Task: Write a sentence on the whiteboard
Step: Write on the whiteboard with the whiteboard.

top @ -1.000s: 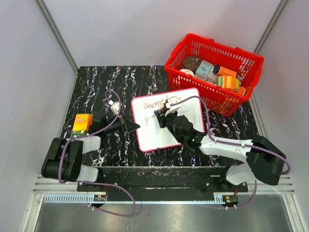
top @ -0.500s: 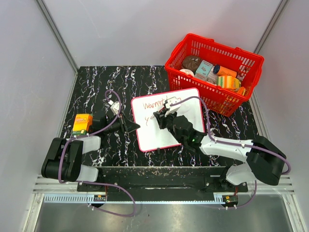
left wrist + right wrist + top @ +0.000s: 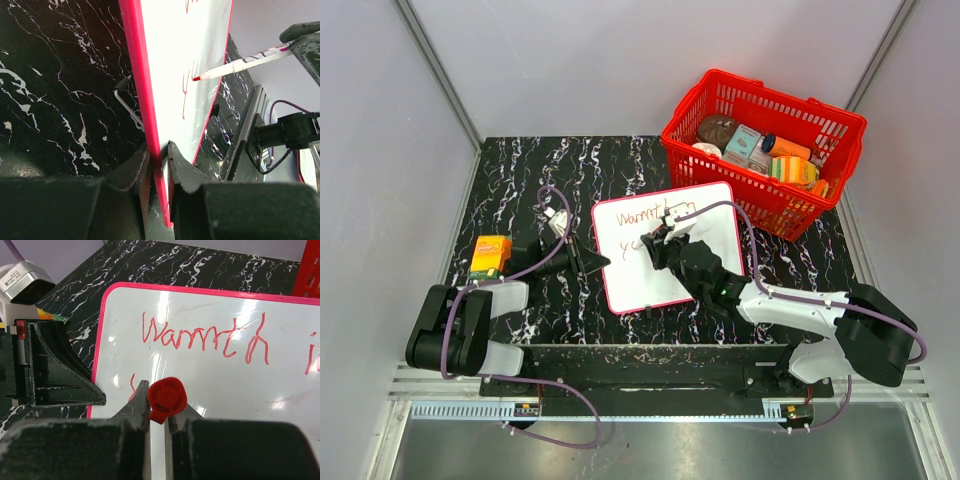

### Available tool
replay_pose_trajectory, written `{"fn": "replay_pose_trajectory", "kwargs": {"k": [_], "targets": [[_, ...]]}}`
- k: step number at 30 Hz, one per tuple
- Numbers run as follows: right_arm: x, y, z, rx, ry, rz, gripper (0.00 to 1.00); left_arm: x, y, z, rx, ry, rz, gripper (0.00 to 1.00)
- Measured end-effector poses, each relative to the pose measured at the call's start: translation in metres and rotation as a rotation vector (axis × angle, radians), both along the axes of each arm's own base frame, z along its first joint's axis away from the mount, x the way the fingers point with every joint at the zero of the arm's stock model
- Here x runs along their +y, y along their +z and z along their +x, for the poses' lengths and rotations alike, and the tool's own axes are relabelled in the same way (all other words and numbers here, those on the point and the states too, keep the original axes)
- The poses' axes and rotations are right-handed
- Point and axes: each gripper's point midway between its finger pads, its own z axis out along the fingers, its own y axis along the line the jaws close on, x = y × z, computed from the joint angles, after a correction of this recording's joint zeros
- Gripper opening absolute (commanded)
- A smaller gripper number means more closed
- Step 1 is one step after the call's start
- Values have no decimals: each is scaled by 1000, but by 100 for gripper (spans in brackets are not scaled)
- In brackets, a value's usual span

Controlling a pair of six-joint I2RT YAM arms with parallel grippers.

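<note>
The whiteboard [image 3: 632, 285] sits mid-bench, its far right corner close to the red basket [image 3: 766, 93] and well apart from the orange box [image 3: 492, 255] on the left side of the bench [image 3: 520, 170]. The left end effector [image 3: 159, 152] is pressed together on the board's red frame at its left edge, one finger on each face, steadying it. The right end effector [image 3: 157, 407] pinches a marker [image 3: 242, 62], whose red cap end fills the gap between the fingers in the right wrist view. From the left wrist, the marker's red tip is at the white surface or a hair off it, and I cannot tell which.

The sentence [image 3: 202, 337] is partly down. The first line reads "Warmth" clearly, followed by a stroke or two of a short next word cut off at the right edge of the right wrist view. Below it, the second line has only started: a "y"-like stroke and a little more, mostly hidden behind the end effector and marker.

My judgement is that the job is around the halfway mark, perhaps a bit short of it. The top line looks complete or nearly so, while most of the second line is unwritten, and there is bare board to the right and below for it. After that, the marker needs lifting clear and the board releasing.
</note>
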Motion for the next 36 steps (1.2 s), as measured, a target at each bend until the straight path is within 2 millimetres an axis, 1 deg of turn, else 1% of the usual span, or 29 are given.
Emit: {"fn": "replay_pose_trajectory", "kwargs": {"k": [9,17,24,28,33,36], "targets": [[-5,2,4,-7,-45,1,0,0,0,0,1,1,0,0],[2,11,13,-22,-62,6,0,0,0,0,-2,0,2,0],[4,14,14,-26,-58,6,0,0,0,0,-3,-1,2,0],[-4,16,9,-29,-62,10,0,0,0,0,-4,-2,2,0],[-12,27,6,-45,-73,32,0,0,0,0,-4,-2,2,0],[-14,26,6,-43,-80,29,0,0,0,0,-4,-2,2,0]]}}
